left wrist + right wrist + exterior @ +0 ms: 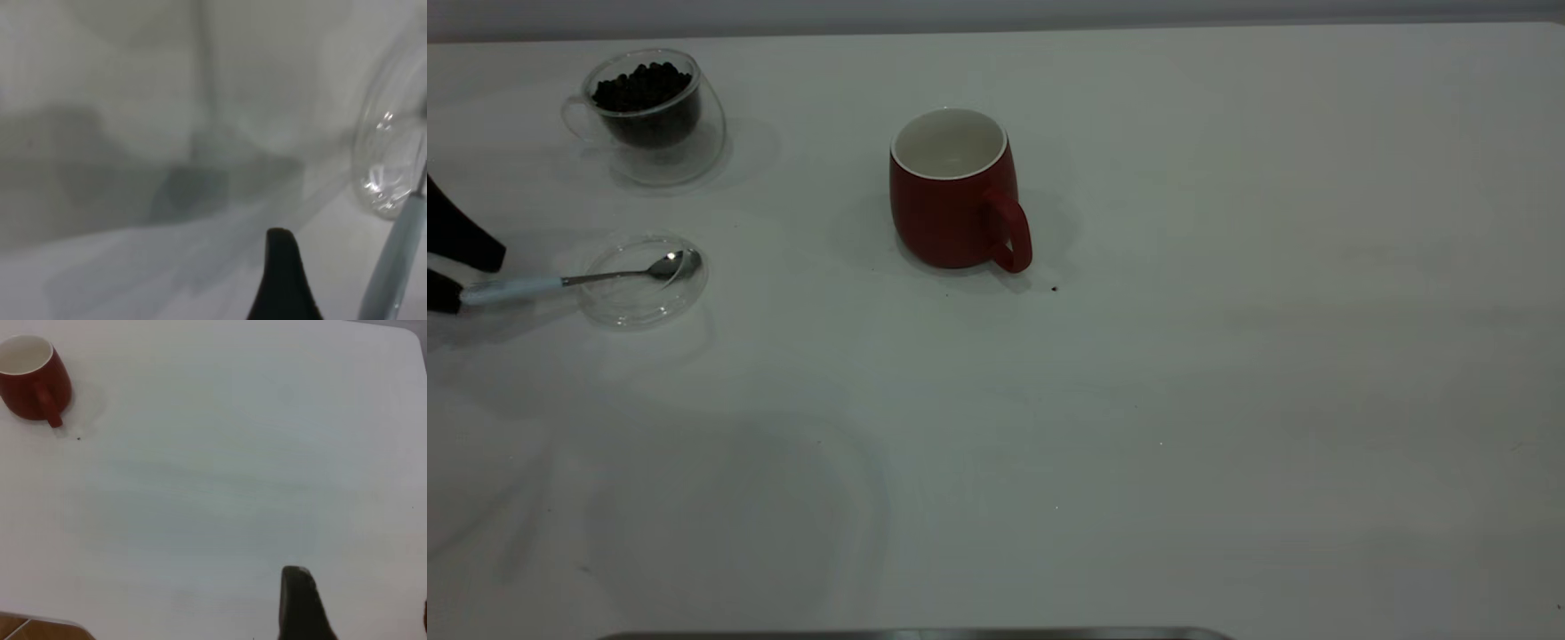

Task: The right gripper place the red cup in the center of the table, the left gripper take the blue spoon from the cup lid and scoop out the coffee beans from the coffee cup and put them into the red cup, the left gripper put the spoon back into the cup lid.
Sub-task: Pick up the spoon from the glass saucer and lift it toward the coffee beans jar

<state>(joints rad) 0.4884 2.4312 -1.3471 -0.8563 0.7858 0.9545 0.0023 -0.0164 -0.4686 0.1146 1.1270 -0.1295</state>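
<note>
Though brought right up to the tail of the spoon (569, 280) at the table's (1227, 400) left edge, not yet clamped on it: left gripper (463, 271) with fingers spread, one on each side of the pale handle's end, the nearer one touching or just beside it. Hard to say which. Metal bowl resting inside the clear lid (643, 280), handle overhanging the rim towards that gripper, so easy to pinch without disturbing the lid. Glass coffee cup (649, 111) just behind the lid, heaped with beans (640, 86), a short reach from there.

Red cup (951, 200) upright near the middle of the table, mouth up, apparently empty, handle turned away from the left arm, probably leaving the rim free for tipping. One dark speck (1055, 288) on the table beside it. Placing step judged done.

Right gripper (363, 613) well apart from the red cup, fingers spread, holding nothing, out of the way.
</note>
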